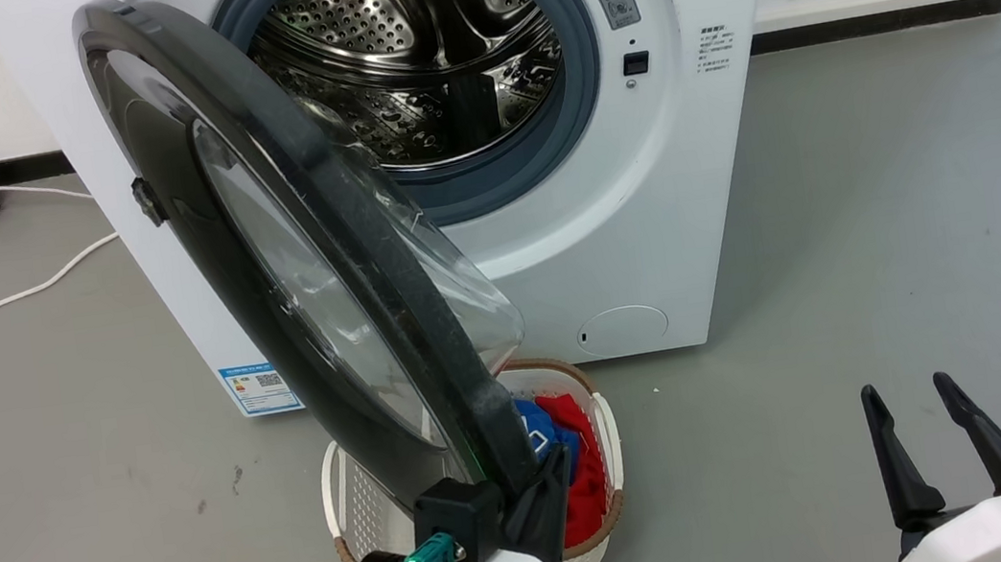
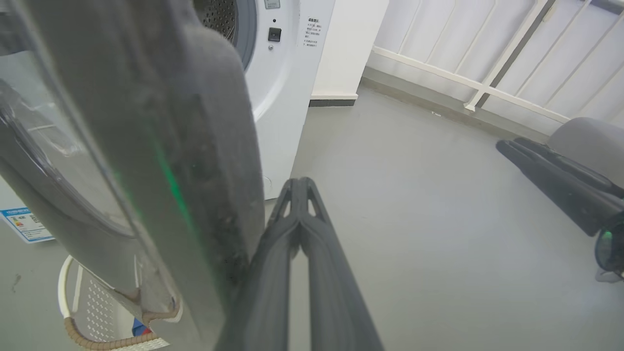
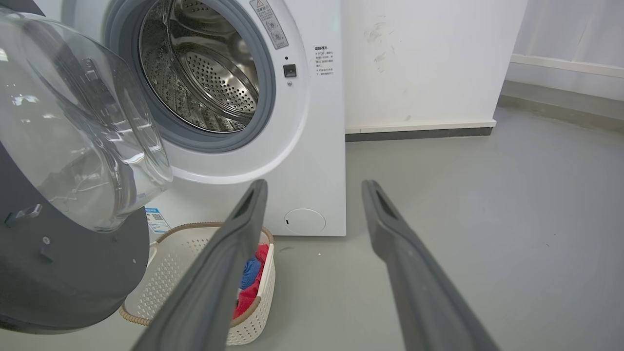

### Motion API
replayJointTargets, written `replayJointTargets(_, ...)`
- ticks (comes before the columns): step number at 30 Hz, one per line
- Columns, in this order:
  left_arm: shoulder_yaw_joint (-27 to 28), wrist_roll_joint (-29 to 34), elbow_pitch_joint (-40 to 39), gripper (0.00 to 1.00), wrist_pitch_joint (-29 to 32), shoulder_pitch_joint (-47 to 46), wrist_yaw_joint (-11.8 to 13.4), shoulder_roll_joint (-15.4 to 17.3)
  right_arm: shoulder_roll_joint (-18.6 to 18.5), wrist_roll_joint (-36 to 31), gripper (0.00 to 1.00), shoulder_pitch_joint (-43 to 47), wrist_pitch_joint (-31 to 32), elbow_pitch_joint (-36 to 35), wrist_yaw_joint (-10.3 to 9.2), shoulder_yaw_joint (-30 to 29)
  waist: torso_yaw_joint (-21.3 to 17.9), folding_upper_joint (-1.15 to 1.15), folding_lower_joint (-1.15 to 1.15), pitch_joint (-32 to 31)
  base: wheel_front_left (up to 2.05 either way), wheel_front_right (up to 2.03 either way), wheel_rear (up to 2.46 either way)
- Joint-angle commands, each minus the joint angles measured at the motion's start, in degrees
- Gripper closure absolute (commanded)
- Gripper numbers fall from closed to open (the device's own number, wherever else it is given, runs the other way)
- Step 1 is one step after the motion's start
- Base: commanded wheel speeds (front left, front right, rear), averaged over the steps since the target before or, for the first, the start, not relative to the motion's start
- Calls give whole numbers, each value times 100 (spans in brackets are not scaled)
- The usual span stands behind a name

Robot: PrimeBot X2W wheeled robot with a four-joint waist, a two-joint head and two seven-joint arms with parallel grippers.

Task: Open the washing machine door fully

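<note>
Black, glossy, the door (image 1: 198, 263) stands about halfway out from the washing machine (image 1: 611, 237); I judge more swing is left. The left gripper (image 2: 298, 187), fingers pinched together and empty, leans on the door's free edge. The right gripper (image 1: 905, 389) hangs spread, well right of the door.

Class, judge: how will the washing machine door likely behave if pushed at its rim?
Probably rigid: the washing machine door holds its round shape standing ajar. Its bulging glass bowl suggests some weight. The smooth rim may let the shut left gripper slip.
</note>
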Motion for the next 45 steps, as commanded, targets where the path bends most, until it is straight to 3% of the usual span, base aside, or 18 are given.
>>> replayJointTargets(1, 51, -32, 95, 100, -99, -105, 79, -7, 24, 14, 0, -78, -32, 19, -1, 4, -8, 0, -1, -6, 0, 0, 0)
replayJointTargets(13, 216, -109, 291, 100, -459, 54, 439, 6, 25, 39, 0, -37, -35, 71, -1, 28, 9, 0, -1, -33, 0, 0, 0)
replayJointTargets(18, 224, -74, 93, 100, -564, 267, 540, 96, 24, 9, 0, -14, -23, 56, -1, -25, 183, 0, -1, -51, 0, 0, 0)
replayJointTargets(36, 276, -175, -388, 100, -851, 608, 715, 130, 21, -104, 0, 47, 156, -249, -1, -159, 1704, 0, -1, 2, 0, 0, 0)
replayJointTargets(45, 966, -433, -473, 100, -1082, 500, 859, 426, 20, -121, 0, -63, 229, -366, -1, -112, 2022, 0, -1, 215, 0, 0, 0)
